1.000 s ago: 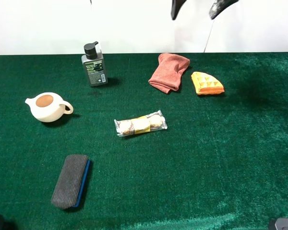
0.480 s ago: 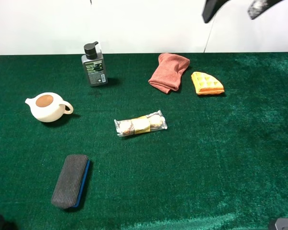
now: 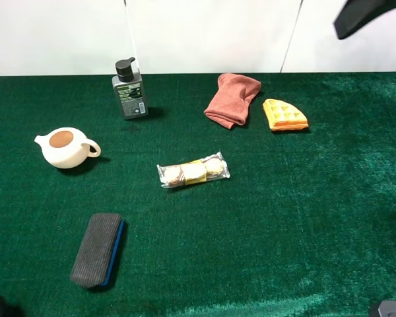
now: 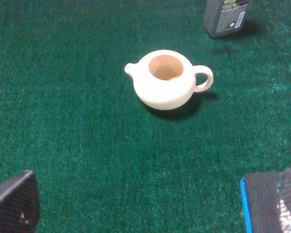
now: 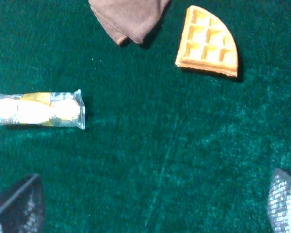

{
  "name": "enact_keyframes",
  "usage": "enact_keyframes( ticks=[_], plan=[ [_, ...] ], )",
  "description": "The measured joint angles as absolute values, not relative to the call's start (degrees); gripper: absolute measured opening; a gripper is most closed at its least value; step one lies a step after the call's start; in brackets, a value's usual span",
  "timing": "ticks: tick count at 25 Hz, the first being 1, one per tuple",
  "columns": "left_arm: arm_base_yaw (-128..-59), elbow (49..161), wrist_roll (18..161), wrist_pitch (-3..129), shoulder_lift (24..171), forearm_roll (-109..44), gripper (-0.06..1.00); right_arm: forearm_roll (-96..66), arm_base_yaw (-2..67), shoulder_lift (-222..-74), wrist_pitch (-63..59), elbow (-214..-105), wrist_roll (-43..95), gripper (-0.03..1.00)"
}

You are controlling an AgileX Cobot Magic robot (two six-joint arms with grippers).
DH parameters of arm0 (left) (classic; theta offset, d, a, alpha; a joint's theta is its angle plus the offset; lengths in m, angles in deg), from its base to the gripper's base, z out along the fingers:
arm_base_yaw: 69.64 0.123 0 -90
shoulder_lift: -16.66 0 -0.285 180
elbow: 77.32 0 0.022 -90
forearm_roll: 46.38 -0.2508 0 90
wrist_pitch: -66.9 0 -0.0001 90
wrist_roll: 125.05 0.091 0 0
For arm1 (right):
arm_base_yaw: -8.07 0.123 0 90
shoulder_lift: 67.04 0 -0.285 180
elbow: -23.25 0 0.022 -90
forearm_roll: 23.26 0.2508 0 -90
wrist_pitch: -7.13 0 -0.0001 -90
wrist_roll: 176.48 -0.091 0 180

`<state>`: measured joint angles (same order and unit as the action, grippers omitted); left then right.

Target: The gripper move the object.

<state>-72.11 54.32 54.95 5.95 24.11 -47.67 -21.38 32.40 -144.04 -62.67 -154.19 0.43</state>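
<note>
Beneath the right end effector (image 5: 155, 206), whose two fingers (image 5: 17, 206) stand wide apart with nothing between them, lies bare green worktop (image 5: 160, 145). Ahead of those fingers, well apart from them, sit three things: a clear-wrapped snack pack (image 5: 36, 109) off to one side, an orange waffle wedge (image 5: 207, 42) on the other, and just beside the waffle the salmon-pink folded towel (image 5: 128, 17), cut off by the edge of the right wrist view. In the high view only a dark piece of that arm (image 3: 360, 14) shows at the upper right corner, raised clear of the towel (image 3: 232, 99), which rests folded near the far edge of the worktop (image 3: 303, 198) with the waffle wedge (image 3: 284, 115) close at its right — not touching it. The snack pack (image 3: 193, 170) lies nearer the middle.

The left end effector (image 4: 145, 206) hangs with its fingers (image 4: 14, 204) spread as well, gripping nothing. In front of it stands a cream teapot (image 4: 167, 80) with no lid on (the inside shows a plain tan hollow, no liquid that I can make out). Beyond the teapot stands a dark grey bottle (image 4: 225, 17) — in the high view it (image 3: 129, 89) has a black pump cap. A dark grey eraser block (image 3: 97, 249) with a blue edge lies on the near left of the worktop.
</note>
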Motion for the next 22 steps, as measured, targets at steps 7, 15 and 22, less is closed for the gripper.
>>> enact_keyframes(
  ticks=[7,15,22],
  plan=[
    [-72.11,54.32,54.95,5.95,24.11,-47.67,0.99,-22.13,32.40,-135.34,-62.67,-147.07,0.43,0.70],
    [-72.11,54.32,54.95,5.95,24.11,-47.67,0.99,-22.24,32.40,-124.43,-62.67,-135.92,0.43,0.70],
    [-72.11,54.32,54.95,5.95,24.11,-47.67,0.99,-22.54,29.78,-111.29,-59.03,-126.52,0.43,0.70]
  ],
)
